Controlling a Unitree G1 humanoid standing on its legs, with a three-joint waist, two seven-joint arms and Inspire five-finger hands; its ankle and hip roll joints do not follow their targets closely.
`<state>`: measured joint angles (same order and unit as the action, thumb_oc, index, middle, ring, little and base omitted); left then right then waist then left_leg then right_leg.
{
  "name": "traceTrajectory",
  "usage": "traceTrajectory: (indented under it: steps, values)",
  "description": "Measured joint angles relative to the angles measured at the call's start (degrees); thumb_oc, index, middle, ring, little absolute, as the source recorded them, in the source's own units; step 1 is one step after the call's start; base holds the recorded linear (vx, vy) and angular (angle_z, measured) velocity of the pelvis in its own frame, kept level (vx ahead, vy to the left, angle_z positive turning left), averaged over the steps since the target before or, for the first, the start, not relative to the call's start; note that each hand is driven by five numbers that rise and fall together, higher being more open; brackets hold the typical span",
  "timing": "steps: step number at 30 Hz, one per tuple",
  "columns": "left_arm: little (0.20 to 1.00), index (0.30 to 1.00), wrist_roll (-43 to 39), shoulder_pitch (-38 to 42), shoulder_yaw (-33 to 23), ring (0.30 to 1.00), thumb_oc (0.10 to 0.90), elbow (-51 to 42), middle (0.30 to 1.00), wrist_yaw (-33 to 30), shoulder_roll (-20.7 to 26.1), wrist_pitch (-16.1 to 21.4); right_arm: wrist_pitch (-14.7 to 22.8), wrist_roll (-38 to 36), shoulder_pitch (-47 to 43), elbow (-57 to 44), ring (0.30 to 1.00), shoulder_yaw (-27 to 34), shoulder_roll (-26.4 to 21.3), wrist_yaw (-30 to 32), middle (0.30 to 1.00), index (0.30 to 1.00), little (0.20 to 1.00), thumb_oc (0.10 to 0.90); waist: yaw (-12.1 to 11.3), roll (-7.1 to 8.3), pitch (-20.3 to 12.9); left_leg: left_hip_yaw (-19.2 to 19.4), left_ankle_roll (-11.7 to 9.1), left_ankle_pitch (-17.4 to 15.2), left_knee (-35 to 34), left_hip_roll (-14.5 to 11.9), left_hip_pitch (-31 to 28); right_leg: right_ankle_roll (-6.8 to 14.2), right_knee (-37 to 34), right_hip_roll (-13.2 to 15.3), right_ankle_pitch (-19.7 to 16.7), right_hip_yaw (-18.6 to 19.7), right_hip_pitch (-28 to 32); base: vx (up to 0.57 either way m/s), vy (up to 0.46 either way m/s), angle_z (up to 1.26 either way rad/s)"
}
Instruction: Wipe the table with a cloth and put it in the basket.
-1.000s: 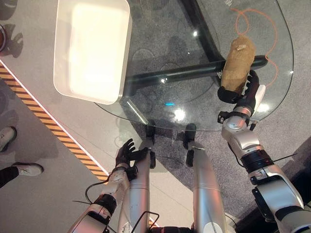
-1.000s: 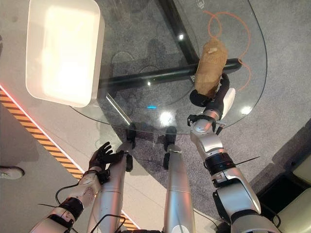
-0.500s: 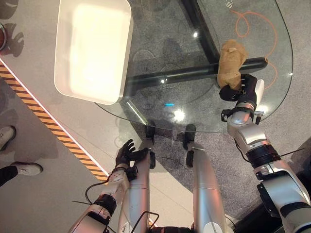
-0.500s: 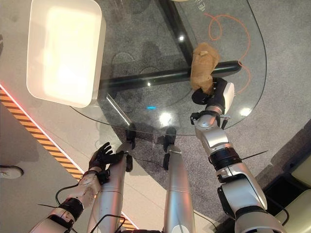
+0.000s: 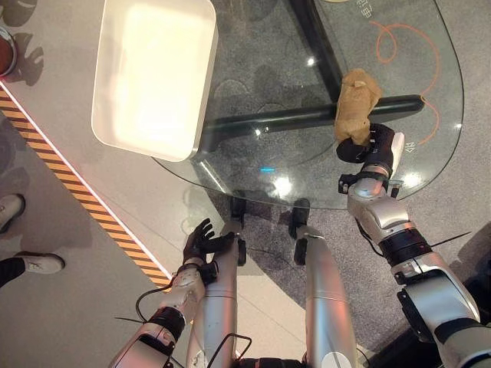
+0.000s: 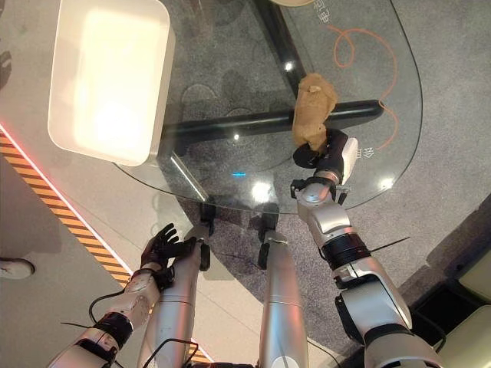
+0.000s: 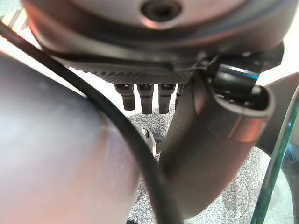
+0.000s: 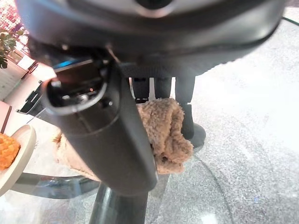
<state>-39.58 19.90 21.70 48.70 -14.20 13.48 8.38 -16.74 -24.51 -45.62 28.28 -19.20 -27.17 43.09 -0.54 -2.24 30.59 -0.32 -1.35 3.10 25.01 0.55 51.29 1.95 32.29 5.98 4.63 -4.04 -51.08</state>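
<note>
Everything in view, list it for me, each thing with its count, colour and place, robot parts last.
Round glass table: one, clear, on a black frame, centre.
Fuzzy tan cloth: one, bunched on the glass at the table's right, fingers of the right hand curled on its near end.
Shallow white rectangular basket: one, on the table's left edge, overhanging it.
Striped floor tape: one strip, orange and black, on the floor left of the table.
Person's shoes: two, white, far left.
Right hand: dark, on the cloth.
Left hand: dark, low, below the table's near edge, fingers relaxed.
</note>
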Motion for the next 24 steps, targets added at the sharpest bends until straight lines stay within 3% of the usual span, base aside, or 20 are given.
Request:
traceTrajectory:
  steps: [7, 16, 24]
  values:
    - [0.900, 0.900, 0.00, 0.00, -0.01, 0.900, 0.800, -0.22, 0.900, -0.05, -0.11, 0.00, -2.00, 6.62, 0.01, -0.85, 0.300, -0.42, 0.11, -2.50, 0.300, 0.300, 0.200, 0.100, -0.08, -0.01, 0.00, -0.15, 0.00, 0.00, -0.24, 0.00, 0.19, 0.00, -0.29, -0.02, 0.00, -0.20, -0.04, 0.00, 0.000, 0.00]
    - [0.900, 0.900, 0.19, 0.00, -0.05, 0.900, 0.800, -0.21, 0.900, 0.02, -0.03, -0.06, -7.71, 22.52, -1.84, -5.00, 0.300, -4.62, -2.90, -14.83, 0.300, 0.300, 0.200, 0.100, 0.09, -0.07, 0.03, -0.34, -0.14, 0.10, -0.92, -0.08, 0.19, 0.04, -0.27, -0.10, 0.10, -0.51, -0.12, 0.00, 0.000, 0.00]
    - [0.900, 0.900, 0.43, 0.02, -0.04, 0.900, 0.800, -0.43, 0.900, 0.19, -0.08, -0.07, -7.75, 24.51, -4.75, -6.69, 0.300, -11.14, -2.55, -22.97, 0.300, 0.300, 0.200, 0.100, -0.98, -0.18, 0.03, -0.81, -0.69, 0.39, -1.04, -0.13, -0.05, -0.50, 0.49, -0.04, 0.57, -1.01, -0.12, 0.00, -0.009, 0.03]
